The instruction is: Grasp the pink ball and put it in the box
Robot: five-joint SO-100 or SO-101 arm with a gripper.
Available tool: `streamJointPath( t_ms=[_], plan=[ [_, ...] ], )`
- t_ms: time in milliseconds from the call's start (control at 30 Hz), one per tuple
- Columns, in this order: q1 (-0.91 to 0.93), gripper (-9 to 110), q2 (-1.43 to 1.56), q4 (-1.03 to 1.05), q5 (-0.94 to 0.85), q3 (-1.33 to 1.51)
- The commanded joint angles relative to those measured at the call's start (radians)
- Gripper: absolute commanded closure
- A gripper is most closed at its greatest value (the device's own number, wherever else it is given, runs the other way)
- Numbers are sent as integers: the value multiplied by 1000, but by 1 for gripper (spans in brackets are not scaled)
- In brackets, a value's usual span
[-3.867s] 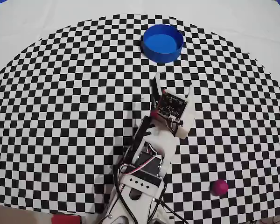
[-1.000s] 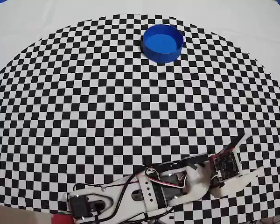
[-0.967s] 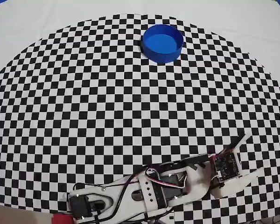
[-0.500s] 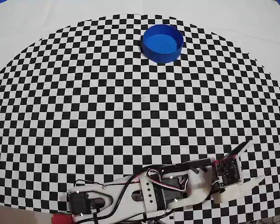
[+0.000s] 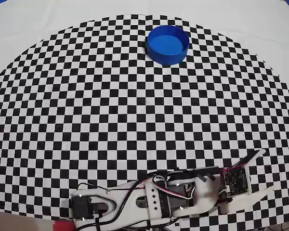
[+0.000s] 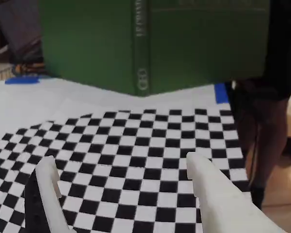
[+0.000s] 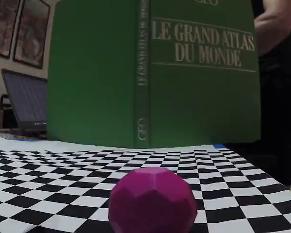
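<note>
Ball (image 7: pixel 153 200): 1 sat on the checkered cloth (image 7: pixel 48 179), 1 box (image 5: pixel 168 44) stood far off, and the gripper (image 6: pixel 126 174) gaped wide, fingers holding nothing.

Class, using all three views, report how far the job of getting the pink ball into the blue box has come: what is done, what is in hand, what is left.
Done: nothing yet. The box looks empty in the overhead view, and the pink ball sits alone on the checkered mat in the fixed view. In hand: the gripper is open and holds nothing. Left: reach the ball, grasp it, carry it to the box, release.
</note>
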Motion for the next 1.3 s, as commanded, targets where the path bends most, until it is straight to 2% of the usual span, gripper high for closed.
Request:
streamJointPath(
  t_ms=[0, 1267],
  plan=[
    [18, 71, -15, -17, -8, 8],
    [18, 71, -258, -41, -8, 6]
  ],
)
